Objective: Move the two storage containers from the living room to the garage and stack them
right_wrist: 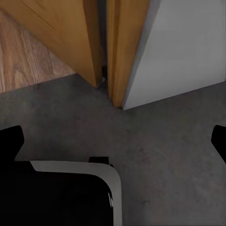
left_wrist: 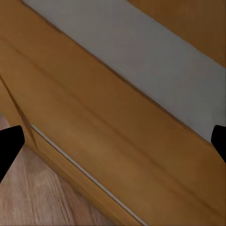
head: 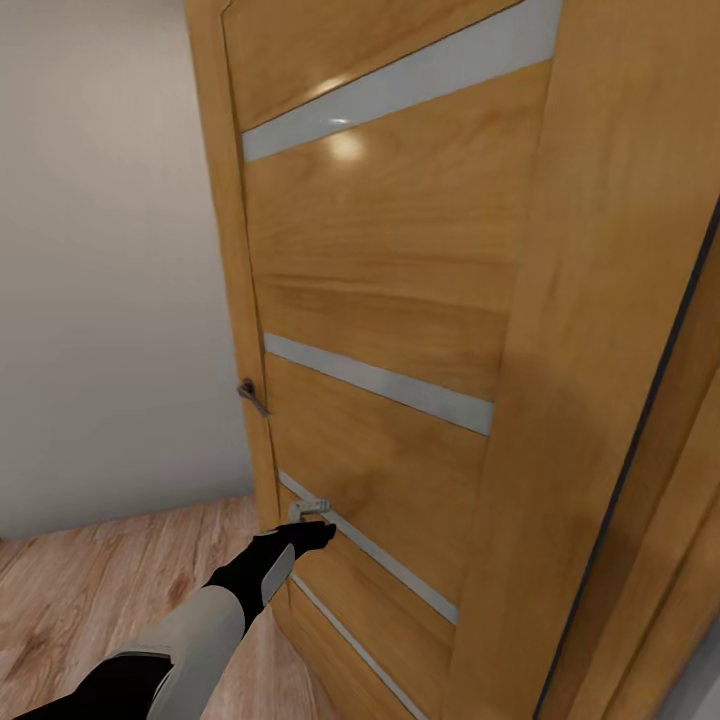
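left gripper [head: 318, 537] at wooden door [head: 400, 300]; jaws wide; right gripper jaws wide over concrete floor [right_wrist: 169, 136]

- Left arm [head: 190, 630] stretched forward and up from low in head view, black upper arm, grey forearm, black wrist.
- Left gripper [head: 312, 520] in front of the door [head: 400, 300], low by its panel, well below the handle [head: 252, 396].
- Left wrist view: fingertips [left_wrist: 9, 146] set wide apart.
- Right gripper [right_wrist: 113, 141] aimed down near the door's foot, fingers wide apart.
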Robot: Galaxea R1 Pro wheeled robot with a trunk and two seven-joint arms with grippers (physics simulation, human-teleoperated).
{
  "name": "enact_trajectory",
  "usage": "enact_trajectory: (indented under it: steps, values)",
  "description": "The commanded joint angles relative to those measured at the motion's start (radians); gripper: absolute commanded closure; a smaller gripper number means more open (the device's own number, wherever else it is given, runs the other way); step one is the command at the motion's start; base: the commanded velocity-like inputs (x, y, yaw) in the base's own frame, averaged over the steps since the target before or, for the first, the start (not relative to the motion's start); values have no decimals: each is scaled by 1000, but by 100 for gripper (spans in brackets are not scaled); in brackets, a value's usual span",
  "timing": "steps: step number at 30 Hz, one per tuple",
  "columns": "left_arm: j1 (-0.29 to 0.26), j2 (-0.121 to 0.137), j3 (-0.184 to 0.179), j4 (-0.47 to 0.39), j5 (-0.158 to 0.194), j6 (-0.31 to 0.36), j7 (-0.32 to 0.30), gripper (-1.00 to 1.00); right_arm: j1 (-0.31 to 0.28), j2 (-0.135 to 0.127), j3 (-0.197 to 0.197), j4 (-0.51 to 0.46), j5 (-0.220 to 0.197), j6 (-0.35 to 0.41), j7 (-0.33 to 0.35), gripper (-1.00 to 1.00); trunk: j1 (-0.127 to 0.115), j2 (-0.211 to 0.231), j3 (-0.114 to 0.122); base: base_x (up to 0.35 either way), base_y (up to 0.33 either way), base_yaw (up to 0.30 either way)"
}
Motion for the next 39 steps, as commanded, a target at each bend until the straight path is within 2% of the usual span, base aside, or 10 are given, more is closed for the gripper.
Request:
enact_trajectory:
  steps: [1,5,8,13,33,39]
  values:
    - [-1,0,5,-4,9,6,-1,-100,0,0,1,0,-9,-2,10,-100,0,-1,-1,15,0,0]
    - [-1,0,6,-4,9,0,-1,-100,0,-2,1,0,-8,-4,11,-100,0,-1,-1,6,0,0]
    - [1,0,2,-1,8,-16,1,-100,-4,8,1,-1,-7,-4,7,-100,0,-1,-1,0,0,0]
    - [1,10,1,-1,10,-43,-1,-100,-6,-4,0,-2,-4,-1,17,-100,0,-1,-1,0,0,0]
    - [1,10,0,1,9,-46,-1,-100,-6,-6,1,0,-3,-1,18,-100,0,-1,-1,3,38,0]
    - [1,10,-1,1,9,-44,-1,-100,-6,-6,1,0,-3,-1,18,-100,0,-1,-1,69,180,0]
